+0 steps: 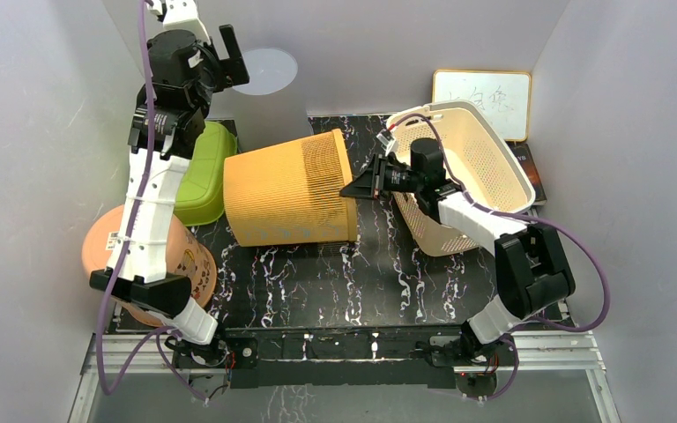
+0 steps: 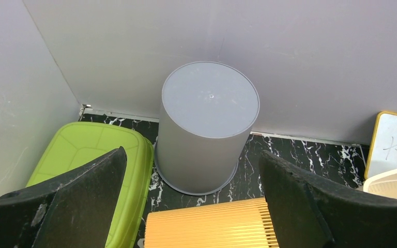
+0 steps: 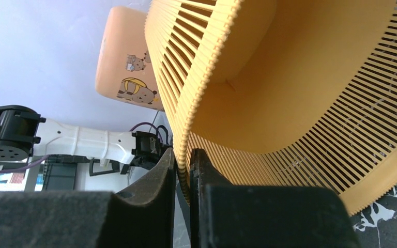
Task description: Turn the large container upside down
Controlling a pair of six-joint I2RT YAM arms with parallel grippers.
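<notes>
Orange slatted container [image 1: 289, 189] lies on its side on the worktop [image 1: 335, 282], roughly halfway over. Right claw [image 3: 182, 155] clamps its rim. Left claw [image 2: 191, 155] gapes wide, holding nothing. Tipping it rim-down is yet to do.

Left arm [image 1: 154, 196] and right arm [image 1: 476, 217] show white links, black joints, purple cables [image 1: 146, 53]

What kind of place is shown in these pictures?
Probably a robot test booth: plain grey walls enclose a black marbled tabletop, with plastic containers on it such as the orange slatted basket.
</notes>
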